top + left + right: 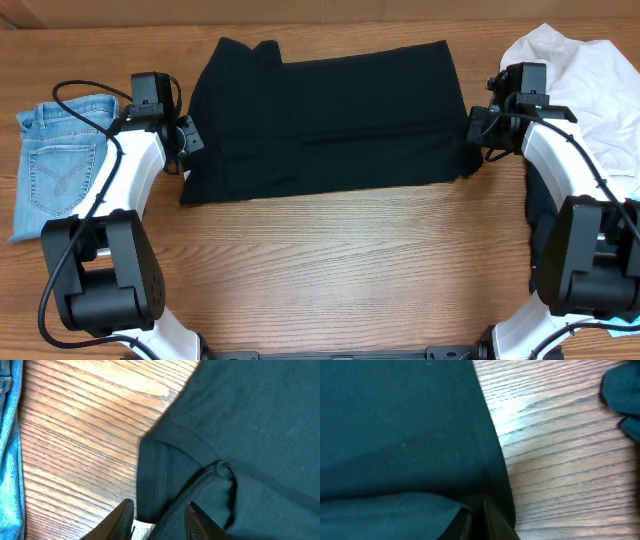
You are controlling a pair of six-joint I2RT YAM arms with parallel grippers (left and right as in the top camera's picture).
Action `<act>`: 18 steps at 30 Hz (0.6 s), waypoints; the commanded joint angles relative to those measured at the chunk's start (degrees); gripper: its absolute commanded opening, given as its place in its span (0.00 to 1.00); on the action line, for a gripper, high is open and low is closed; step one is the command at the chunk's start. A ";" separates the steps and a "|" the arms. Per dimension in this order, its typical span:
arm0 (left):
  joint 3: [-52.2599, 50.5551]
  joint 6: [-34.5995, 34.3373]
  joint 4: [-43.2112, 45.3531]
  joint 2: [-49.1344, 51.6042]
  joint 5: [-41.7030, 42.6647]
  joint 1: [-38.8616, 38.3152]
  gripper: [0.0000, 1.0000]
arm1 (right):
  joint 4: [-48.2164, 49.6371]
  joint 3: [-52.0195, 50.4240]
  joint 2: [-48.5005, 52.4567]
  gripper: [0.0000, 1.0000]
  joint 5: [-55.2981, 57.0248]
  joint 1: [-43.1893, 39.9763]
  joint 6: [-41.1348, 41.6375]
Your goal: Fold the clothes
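Note:
The black top (320, 110) lies folded into a wide band across the middle of the table. My left gripper (188, 140) is at its left edge. In the left wrist view the left gripper (160, 504) has its jaws apart, with the top's (250, 420) hemmed edge and a small white label (142, 530) lying loose between them. My right gripper (476, 130) is at the top's right edge. The right wrist view shows the right gripper (477, 508) nearly closed, with the top's (395, 420) dark edge pinched in the narrow gap.
Light-blue jeans (55, 160) lie at the far left, close to the left arm, and show again as the jeans (7, 460) along the frame edge. An off-white shirt (590, 75) is bunched at the back right. Another dark garment (622, 390) lies beside the right arm.

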 commanded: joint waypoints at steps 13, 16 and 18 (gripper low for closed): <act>-0.09 0.24 -2.43 0.63 10.01 -0.85 0.22 | 1.05 -0.02 0.09 0.11 -1.27 -0.44 -1.64; -0.09 1.40 -1.40 0.63 9.97 -2.99 0.22 | 1.27 -0.02 0.09 0.11 -1.25 -0.44 -1.62; -0.09 1.90 -1.16 0.63 9.09 -4.35 0.23 | 1.33 -0.02 0.09 0.11 -1.25 -0.44 -1.64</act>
